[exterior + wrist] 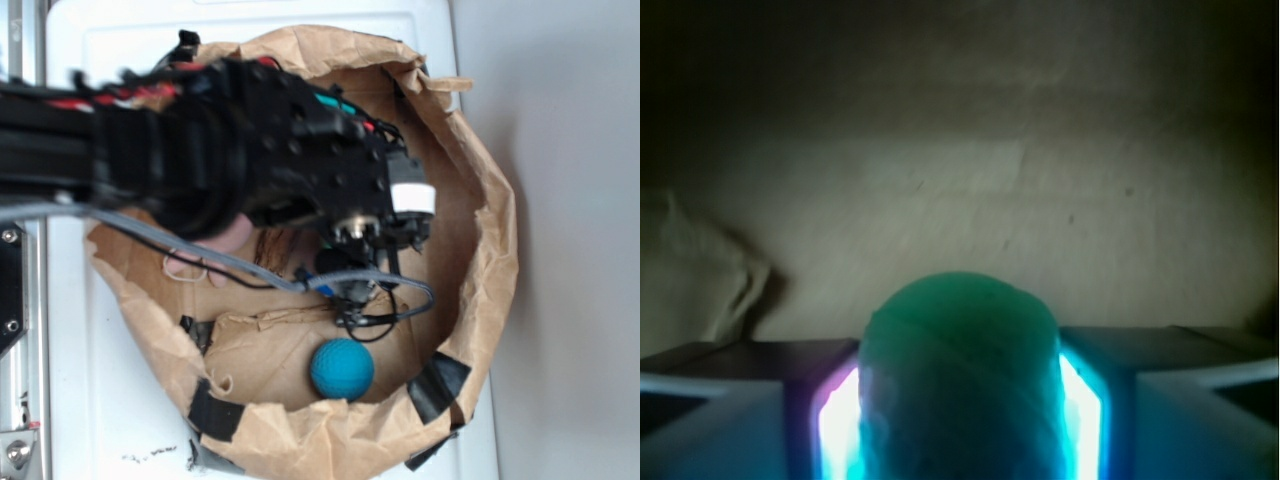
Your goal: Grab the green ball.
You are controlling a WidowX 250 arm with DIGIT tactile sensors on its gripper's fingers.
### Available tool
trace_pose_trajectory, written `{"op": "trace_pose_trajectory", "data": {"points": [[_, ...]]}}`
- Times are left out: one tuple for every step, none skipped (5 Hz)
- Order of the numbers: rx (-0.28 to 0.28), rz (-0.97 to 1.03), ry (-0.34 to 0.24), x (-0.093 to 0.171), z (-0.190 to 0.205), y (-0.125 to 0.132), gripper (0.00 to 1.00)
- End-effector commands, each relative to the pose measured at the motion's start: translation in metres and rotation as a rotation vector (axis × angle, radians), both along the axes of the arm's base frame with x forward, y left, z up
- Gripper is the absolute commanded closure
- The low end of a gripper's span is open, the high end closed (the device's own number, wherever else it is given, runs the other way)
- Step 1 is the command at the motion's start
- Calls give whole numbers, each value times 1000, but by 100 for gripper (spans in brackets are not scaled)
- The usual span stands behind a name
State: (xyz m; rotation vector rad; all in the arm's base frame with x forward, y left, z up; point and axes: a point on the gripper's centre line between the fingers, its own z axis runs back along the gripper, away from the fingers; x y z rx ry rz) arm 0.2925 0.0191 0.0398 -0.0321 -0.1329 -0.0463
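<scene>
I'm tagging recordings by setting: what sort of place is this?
Probably a lab tabletop setup: a crumpled brown paper bag patched with black tape sits on a white surface, holding a teal-blue ball.

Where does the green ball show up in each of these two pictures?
Exterior: the green ball is not visible; the arm and gripper hang over the middle of the paper bag and hide it. The ball low in the bag is the teal ball.
Wrist: the green ball fills the bottom centre, between the gripper's fingers.
Shared landmark: the brown paper of the bag, which is the backdrop in the wrist view.
</scene>
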Motion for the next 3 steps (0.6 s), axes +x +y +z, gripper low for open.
{"op": "trace_pose_trajectory", "data": {"points": [[-39, 13, -55, 2, 72, 21, 100], [-42, 42, -62, -2, 85, 26, 100], [-51, 13, -32, -4, 88, 31, 100]]}}
